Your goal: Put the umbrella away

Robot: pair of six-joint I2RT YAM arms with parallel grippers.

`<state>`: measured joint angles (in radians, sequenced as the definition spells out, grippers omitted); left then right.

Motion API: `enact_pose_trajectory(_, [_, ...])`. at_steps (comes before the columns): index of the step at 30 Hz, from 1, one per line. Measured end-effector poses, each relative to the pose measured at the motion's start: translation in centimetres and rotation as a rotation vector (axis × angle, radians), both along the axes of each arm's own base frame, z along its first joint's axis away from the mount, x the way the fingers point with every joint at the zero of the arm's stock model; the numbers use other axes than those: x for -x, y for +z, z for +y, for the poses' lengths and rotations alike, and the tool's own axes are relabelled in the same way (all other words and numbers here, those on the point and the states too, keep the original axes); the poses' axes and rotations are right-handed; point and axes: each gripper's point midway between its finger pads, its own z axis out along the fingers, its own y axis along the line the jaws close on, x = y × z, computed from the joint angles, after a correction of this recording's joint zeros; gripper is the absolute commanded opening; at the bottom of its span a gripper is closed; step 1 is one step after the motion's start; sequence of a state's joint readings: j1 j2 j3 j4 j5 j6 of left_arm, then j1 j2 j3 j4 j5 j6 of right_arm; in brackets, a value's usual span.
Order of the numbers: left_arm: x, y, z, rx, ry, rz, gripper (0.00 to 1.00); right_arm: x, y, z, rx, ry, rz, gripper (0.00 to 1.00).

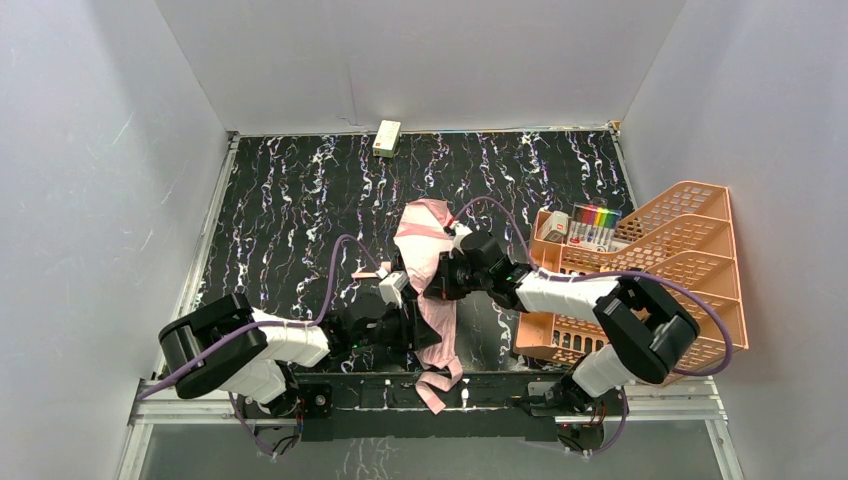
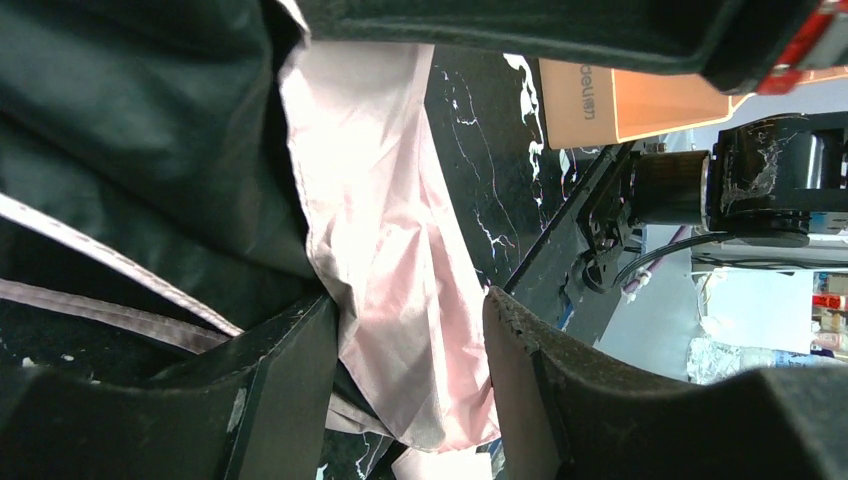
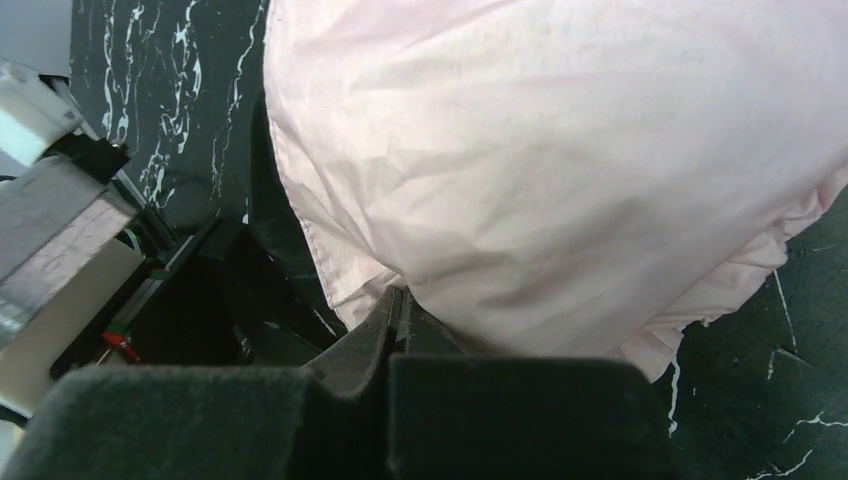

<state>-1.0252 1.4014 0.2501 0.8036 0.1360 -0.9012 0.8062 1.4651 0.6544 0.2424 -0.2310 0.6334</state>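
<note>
Left of the orange mesh rack, on the black marbled table: the umbrella lies collapsed, pale pink face up, a loose bundle running from the back toward the near edge. Its strap trails off the near end.

Right gripper, reaching out from the rack side: fingers pressed together, tips against the hem of the pink cloth. Cannot tell if any cloth is nipped.

Left gripper, on the umbrella's side away from the rack: fingers roughly half apart, a fold of pink fabric filling the gap, black face showing beside it. Pinching or just straddling, cannot tell.

Cream box: well apart from the rack, at the back wall.
</note>
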Motion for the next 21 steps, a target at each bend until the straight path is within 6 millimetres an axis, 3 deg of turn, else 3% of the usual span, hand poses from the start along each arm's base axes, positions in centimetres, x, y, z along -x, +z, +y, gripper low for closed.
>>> enact_pose_trajectory(14, [-0.1, 2.0, 0.4, 0.041, 0.031, -0.023, 0.66, 0.7, -4.7, -0.7, 0.024, -0.034, 0.064, 0.0])
enact_pose_trajectory(19, [-1.6, 4.8, 2.6, 0.041, 0.162, -0.076, 0.74, 0.4, -5.1, -0.5, 0.005, -0.044, 0.045, 0.0])
enact_pose_trajectory(21, [-3.1, 7.2, 4.3, 0.032, 0.261, -0.121, 0.76, -0.1, -5.1, -0.2, -0.015, -0.046, 0.024, 0.0])
